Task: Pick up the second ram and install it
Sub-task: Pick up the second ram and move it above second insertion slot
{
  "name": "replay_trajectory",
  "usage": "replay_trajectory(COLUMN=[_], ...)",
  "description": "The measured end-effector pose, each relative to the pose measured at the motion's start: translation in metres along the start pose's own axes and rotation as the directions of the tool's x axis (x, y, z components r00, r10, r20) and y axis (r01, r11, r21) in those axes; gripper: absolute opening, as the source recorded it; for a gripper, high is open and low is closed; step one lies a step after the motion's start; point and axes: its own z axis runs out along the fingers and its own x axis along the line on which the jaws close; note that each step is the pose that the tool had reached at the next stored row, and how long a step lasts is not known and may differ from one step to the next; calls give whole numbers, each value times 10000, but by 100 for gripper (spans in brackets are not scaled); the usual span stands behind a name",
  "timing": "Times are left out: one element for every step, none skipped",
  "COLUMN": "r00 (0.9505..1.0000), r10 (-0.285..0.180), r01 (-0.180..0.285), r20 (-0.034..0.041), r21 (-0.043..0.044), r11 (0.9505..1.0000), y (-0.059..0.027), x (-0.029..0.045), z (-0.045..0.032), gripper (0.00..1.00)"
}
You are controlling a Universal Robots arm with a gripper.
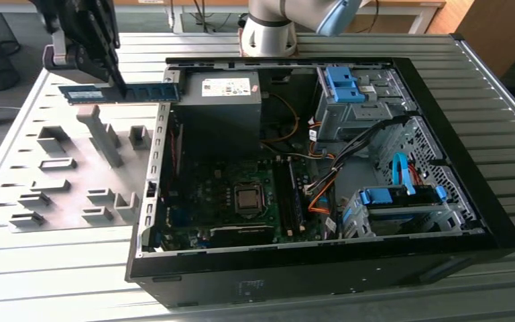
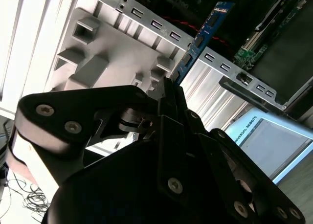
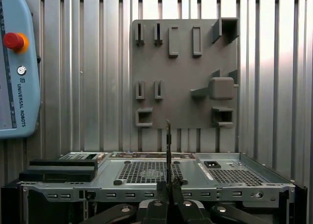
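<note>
Exterior view: the pincer [image 1: 117, 84] pinches the second ram [image 1: 150, 91] near its middle, above the far edge of the grey holder plate [image 1: 61, 168]. The ram's long axis lies level, one end pointing at the open computer case [image 1: 454, 221], touching or just beside its rim.

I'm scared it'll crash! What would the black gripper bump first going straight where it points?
Probably the flat grey plastic holder plate, beside the black computer case; depth unclear. The slim blue-green ram stick in the gripper would touch first.
</note>
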Motion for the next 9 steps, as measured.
replay_trajectory(r00=[10000, 10000, 10000, 10000, 10000, 10000, 10000, 10000, 10000], r10=[0, 0, 0, 0, 0, 0, 0, -1, 0], r01=[0, 0, 0, 0, 0, 0, 0, 1, 0], r20=[0, 0, 0, 0, 0, 0, 0, 0, 0], r21=[0, 0, 0, 1, 0, 0, 0, 0, 0], r11=[10000, 10000, 10000, 10000, 10000, 10000, 10000, 10000, 10000], y=[-15, -31, -47, -63, -80, -95, -110, -125, -140], x=[0, 0, -1, -1, -1, -1, -1, -2, -2], z=[1, 1, 2, 2, 3, 3, 4, 4, 5], gripper=[14, 14, 14, 14, 14, 14, 14, 14, 14])
